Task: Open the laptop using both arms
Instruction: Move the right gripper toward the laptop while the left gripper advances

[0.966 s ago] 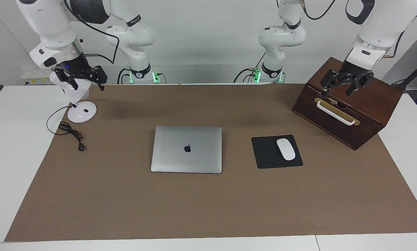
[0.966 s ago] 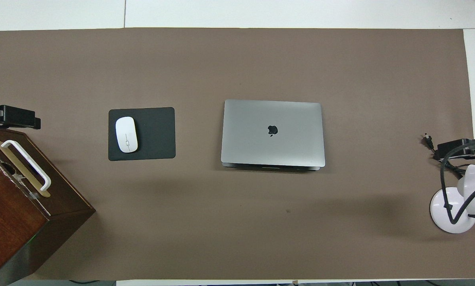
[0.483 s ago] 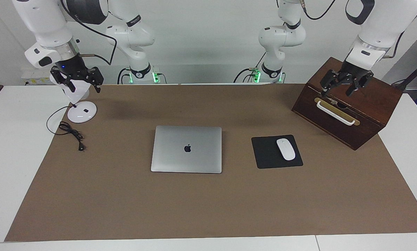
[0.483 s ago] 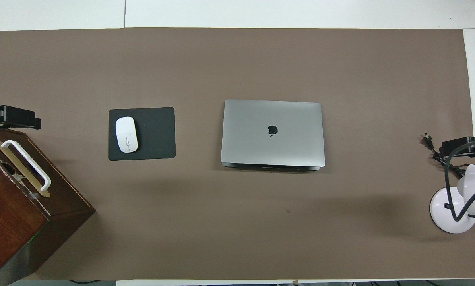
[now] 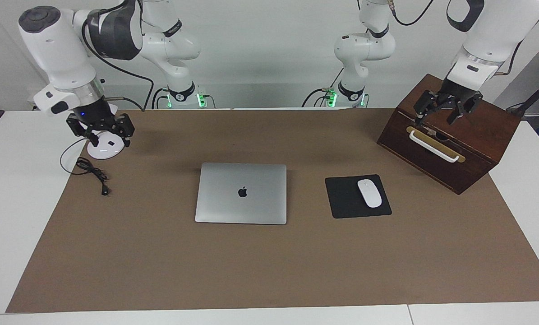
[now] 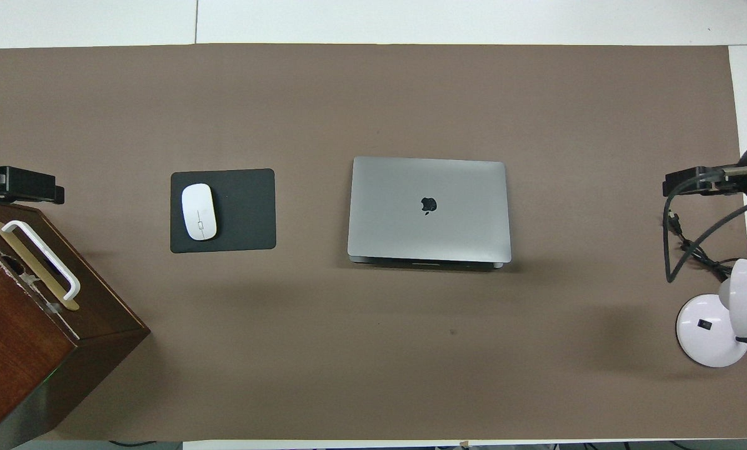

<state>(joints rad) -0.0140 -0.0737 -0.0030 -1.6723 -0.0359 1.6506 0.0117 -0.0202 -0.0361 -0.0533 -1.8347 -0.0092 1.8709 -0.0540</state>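
Observation:
The silver laptop point(image 5: 241, 193) lies shut in the middle of the brown mat, apple logo up; it also shows in the overhead view point(image 6: 429, 209). My right gripper point(image 5: 103, 134) hangs open and empty near the white lamp at the right arm's end of the table, well apart from the laptop; it shows in the overhead view point(image 6: 698, 184) too. My left gripper point(image 5: 438, 116) hangs open and empty over the wooden box at the left arm's end, and its tip shows in the overhead view point(image 6: 20, 185).
A dark wooden box point(image 5: 467, 149) with a white handle point(image 5: 433, 146) stands at the left arm's end. A black mouse pad point(image 5: 341, 198) with a white mouse point(image 5: 369, 193) lies beside the laptop. A white desk lamp point(image 6: 711, 340) and its black cable point(image 5: 93, 174) sit at the right arm's end.
My right gripper has come down and shifted a little toward the laptop. The left arm and the laptop have not moved.

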